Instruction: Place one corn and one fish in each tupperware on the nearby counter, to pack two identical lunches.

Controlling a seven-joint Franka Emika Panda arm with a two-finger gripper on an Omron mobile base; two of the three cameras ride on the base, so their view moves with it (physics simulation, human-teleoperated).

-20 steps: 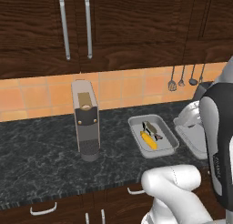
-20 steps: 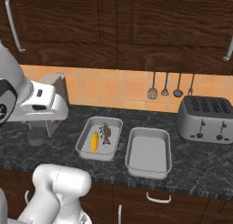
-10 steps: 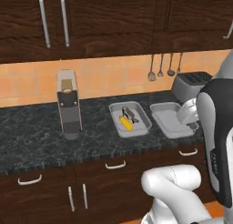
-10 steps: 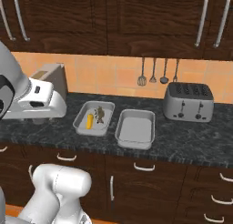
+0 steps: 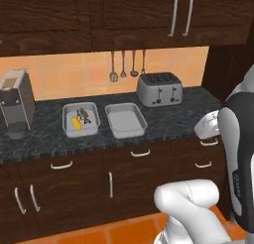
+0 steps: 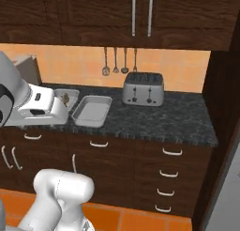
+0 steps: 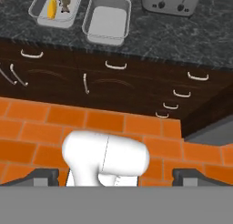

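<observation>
Two light-grey tupperware trays sit side by side on the black marbled counter (image 5: 168, 120). The left tupperware (image 5: 80, 120) holds a yellow corn (image 5: 76, 122) and a dark fish (image 5: 83, 114) beside it. The right tupperware (image 5: 125, 120) holds nothing. From the hand view, the left tupperware (image 7: 54, 9) with corn (image 7: 53, 8) and fish (image 7: 65, 1) lies at top left, the bare tupperware (image 7: 107, 20) next to it. My gripper (image 7: 119, 176) is open, hanging over the orange floor well back from the counter, with nothing between its fingertips (image 7: 43, 176). In the right base view my arm covers part of the left tupperware (image 6: 65, 96).
A silver four-slot toaster (image 5: 159, 88) stands right of the trays, with utensils (image 5: 122, 67) hanging on the wall behind. A coffee machine (image 5: 17, 103) is at the counter's left end. Dark cabinets with silver handles (image 7: 113, 66) run below, and a tall dark panel (image 6: 222, 108) ends the counter on the right.
The base has backed away and shifted right, so the whole scene slid left and shrank; the toaster has come into the left base view. The trays' contents are unchanged and the gripper stays open.
</observation>
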